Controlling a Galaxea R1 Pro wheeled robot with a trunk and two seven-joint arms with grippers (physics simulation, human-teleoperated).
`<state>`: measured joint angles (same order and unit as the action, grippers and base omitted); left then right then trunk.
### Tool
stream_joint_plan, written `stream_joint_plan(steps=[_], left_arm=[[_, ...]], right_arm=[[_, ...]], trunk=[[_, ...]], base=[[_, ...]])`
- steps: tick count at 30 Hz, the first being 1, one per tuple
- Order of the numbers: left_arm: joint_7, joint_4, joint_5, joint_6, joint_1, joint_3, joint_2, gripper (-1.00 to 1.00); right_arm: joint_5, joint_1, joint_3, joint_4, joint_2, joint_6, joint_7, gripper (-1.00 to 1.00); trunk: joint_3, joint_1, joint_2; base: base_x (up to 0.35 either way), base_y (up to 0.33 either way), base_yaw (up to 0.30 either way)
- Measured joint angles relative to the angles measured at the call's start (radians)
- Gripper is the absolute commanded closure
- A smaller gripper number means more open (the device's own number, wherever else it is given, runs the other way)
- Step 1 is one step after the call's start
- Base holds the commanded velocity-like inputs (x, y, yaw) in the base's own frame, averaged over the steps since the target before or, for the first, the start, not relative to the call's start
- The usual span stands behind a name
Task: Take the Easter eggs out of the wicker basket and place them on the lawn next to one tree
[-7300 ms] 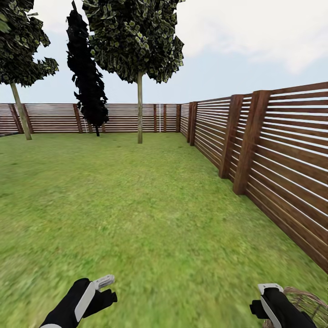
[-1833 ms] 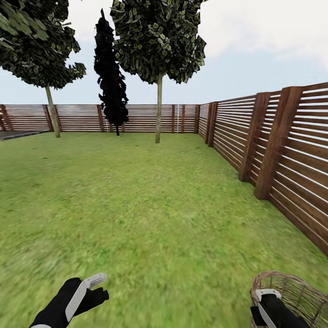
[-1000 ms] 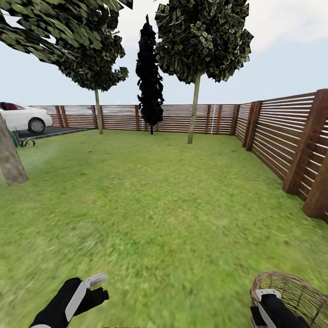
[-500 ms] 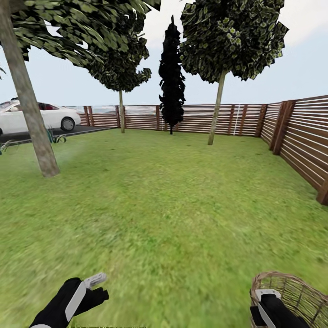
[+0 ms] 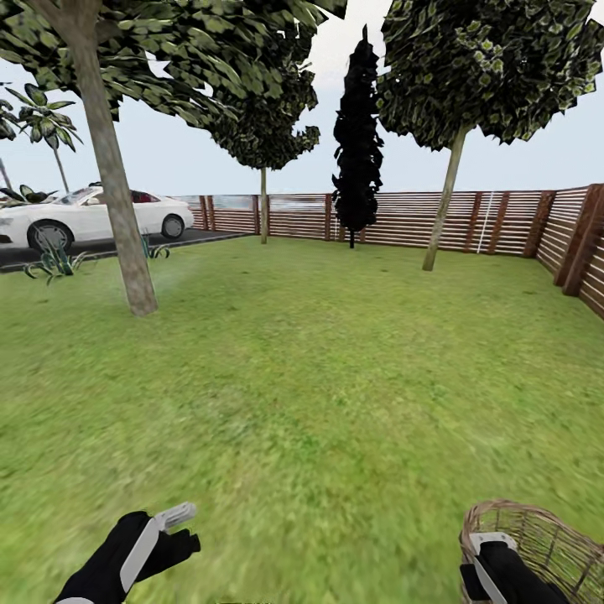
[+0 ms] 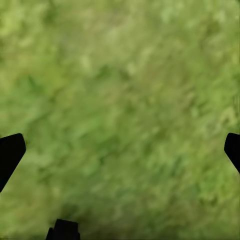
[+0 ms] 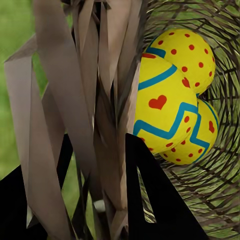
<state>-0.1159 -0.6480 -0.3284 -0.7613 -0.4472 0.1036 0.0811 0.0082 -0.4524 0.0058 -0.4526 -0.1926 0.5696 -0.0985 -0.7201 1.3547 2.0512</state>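
We're on green grass lawn (image 5: 335, 377), brown slatted fence (image 5: 503, 222) behind. Right jaws (image 7: 97, 200) clamp the round brown wicker basket (image 7: 220, 190) rim, three yellow painted eggs (image 7: 165, 105) inside; left jaws (image 6: 120, 150) spread, empty.

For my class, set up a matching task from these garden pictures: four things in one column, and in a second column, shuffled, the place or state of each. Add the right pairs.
Column one:
1. wicker basket
2. Easter eggs
3. white car
4. left gripper

Column two:
A. on the dark paved driveway beyond the lawn
B. open above bare grass, holding nothing
C. lying together inside the woven wall
D. its rim gripped by the right gripper

Right pairs: 1-D, 2-C, 3-A, 4-B
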Motion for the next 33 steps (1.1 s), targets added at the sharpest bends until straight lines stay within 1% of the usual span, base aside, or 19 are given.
stream_joint_plan(steps=[6,13,16,18,20,21,25,33], left_arm=[[0.0,-0.001,0.0,0.0,0.0,0.0,0.0,-1.0],[0.0,-0.007,0.0,0.0,0.0,0.0,0.002,-1.0],[0.0,-0.007,0.0,0.0,0.0,0.0,0.0,-1.0],[0.009,-0.007,0.0,-0.002,0.0,0.0,0.0,-1.0],[0.057,-0.008,0.001,-0.003,0.0,0.001,0.007,-1.0],[0.063,-0.009,0.0,-0.003,0.0,0.001,0.009,-1.0],[0.067,-0.009,0.0,-0.002,0.0,0.001,0.01,-1.0],[0.068,-0.009,0.0,-0.001,0.0,0.001,0.011,-1.0]], right_arm=[[-0.001,0.0,-0.001,0.001,0.0,0.001,0.0,1.0],[-0.008,0.0,-0.002,0.001,-0.005,-0.002,0.009,1.0],[-0.003,0.0,-0.002,0.001,-0.005,-0.002,0.007,1.0],[0.0,0.0,-0.002,0.001,-0.005,-0.002,0.006,1.0],[0.001,0.0,-0.002,0.001,-0.004,-0.002,0.004,1.0],[0.002,0.0,-0.002,0.001,-0.003,-0.002,0.004,1.0],[-0.004,0.0,-0.002,0.001,-0.003,-0.002,0.003,1.0],[-0.002,0.0,-0.002,0.001,-0.004,-0.002,0.003,1.0]], trunk=[[0.0,0.0,0.0],[0.0,0.0,0.0],[0.0,0.0,0.0],[0.0,0.0,0.0],[0.0,-0.001,0.0],[0.0,-0.001,0.0],[0.0,-0.001,0.0],[0.0,-0.001,0.0]], base=[[0.0,0.0,0.292],[0.0,0.0,0.018],[0.041,0.004,0.0],[0.281,0.058,0.0],[0.333,0.073,0.019],[0.338,0.075,0.173],[0.341,0.022,0.256],[0.345,0.0,0.261]])
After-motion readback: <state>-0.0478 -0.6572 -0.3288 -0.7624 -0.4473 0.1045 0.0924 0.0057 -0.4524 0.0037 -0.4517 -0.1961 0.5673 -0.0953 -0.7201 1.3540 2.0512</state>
